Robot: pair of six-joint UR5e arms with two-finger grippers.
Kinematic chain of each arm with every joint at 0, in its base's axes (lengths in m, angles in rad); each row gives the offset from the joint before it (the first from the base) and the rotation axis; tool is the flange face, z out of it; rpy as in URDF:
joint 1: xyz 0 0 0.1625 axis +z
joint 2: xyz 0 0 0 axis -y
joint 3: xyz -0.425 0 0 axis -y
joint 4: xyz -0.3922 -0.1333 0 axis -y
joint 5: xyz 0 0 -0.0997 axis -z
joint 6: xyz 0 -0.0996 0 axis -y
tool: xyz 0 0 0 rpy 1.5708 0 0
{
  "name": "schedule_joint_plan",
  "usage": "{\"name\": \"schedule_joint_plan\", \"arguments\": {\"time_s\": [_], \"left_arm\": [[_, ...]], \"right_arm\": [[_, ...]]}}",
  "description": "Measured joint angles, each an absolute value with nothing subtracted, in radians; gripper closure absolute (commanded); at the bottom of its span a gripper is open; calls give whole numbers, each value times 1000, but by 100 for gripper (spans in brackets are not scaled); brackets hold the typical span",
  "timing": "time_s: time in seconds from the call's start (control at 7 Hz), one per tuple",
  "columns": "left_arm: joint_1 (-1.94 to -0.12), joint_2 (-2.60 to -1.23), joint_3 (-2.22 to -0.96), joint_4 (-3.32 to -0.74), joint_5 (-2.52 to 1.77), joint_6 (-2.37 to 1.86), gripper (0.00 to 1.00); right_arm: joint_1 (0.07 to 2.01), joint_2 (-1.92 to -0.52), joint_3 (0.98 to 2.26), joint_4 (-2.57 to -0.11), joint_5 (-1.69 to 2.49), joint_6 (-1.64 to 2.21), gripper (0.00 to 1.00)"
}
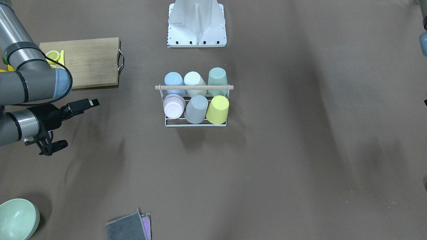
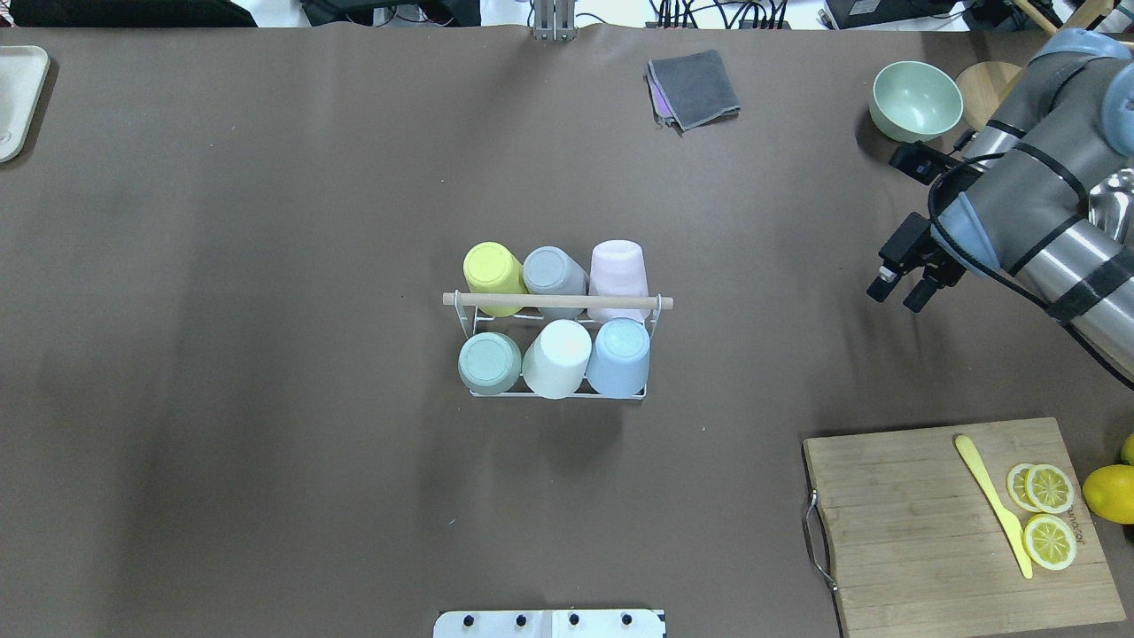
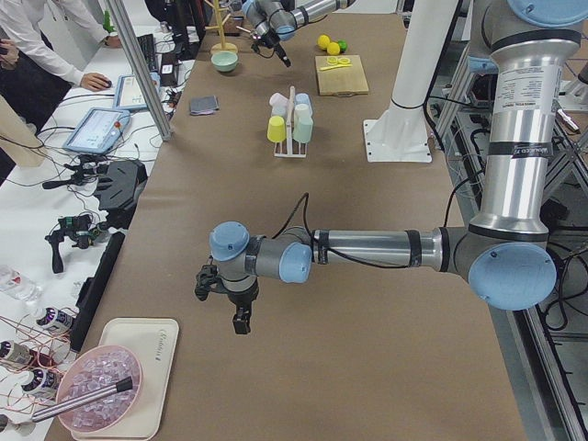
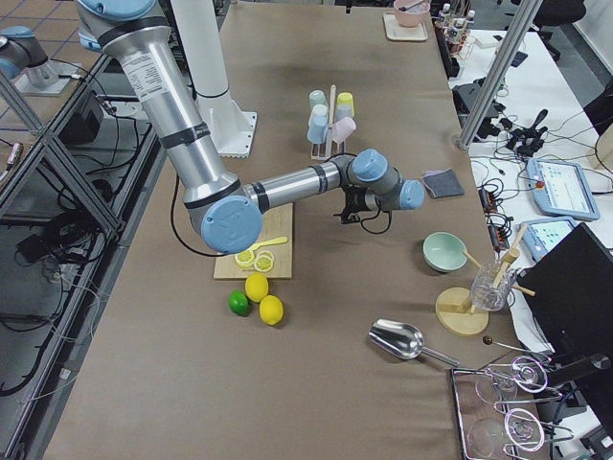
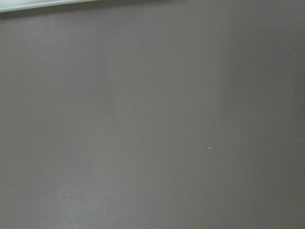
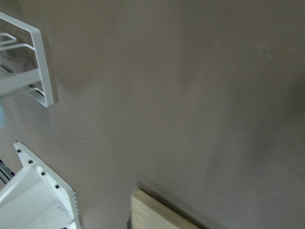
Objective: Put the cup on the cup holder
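Observation:
The cup holder [image 2: 558,302], a white wire rack with a wooden rod handle, stands mid-table and also shows in the front view [image 1: 194,87]. Several upturned cups sit on its prongs, among them a yellow cup [image 2: 492,268], a pink cup [image 2: 618,266] and a blue cup [image 2: 618,356]. No cup shows off the rack. My right gripper [image 2: 895,296] hangs well to the rack's right, open and empty. My left gripper [image 3: 241,319] shows only in the exterior left view, far from the rack above bare mat; I cannot tell whether it is open or shut.
A wooden cutting board [image 2: 921,540] with lemon slices and a yellow knife lies near right. A green bowl [image 2: 917,99] and a grey cloth [image 2: 694,87] lie at the far side. A white tray [image 2: 18,97] is at far left. The robot base [image 1: 196,23] stands in front of the rack.

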State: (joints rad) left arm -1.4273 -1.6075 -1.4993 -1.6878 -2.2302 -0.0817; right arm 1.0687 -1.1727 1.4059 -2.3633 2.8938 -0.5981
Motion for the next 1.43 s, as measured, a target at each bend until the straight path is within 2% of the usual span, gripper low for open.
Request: {"name": "schedule_joint_plan", "arguments": {"time_s": [0.29, 0.57, 0.71, 1.0, 1.43], "left_arm": [[-1428, -1633, -1480, -1639, -2229, -37, 3], [-1430, -1632, -1477, -1664, -2245, -42, 3], [-1431, -1627, -1478, -1673, -2265, -54, 3], [-1431, -1592, -1495, -1681, -2309, -68, 3], [-1431, -1513, -1558, -1680, -2384, -100, 3]], "right_arm": [[1104, -1316, 1510, -2117, 2803, -573, 1], [1123, -1464, 1637, -1859, 2731, -495, 7], [1132, -1535, 1684, -1766, 2714, -452, 7], [1191, -1608, 1709, -1702, 2686, -343, 6], [1308, -1635, 1697, -1692, 2573, -142, 3]]}}
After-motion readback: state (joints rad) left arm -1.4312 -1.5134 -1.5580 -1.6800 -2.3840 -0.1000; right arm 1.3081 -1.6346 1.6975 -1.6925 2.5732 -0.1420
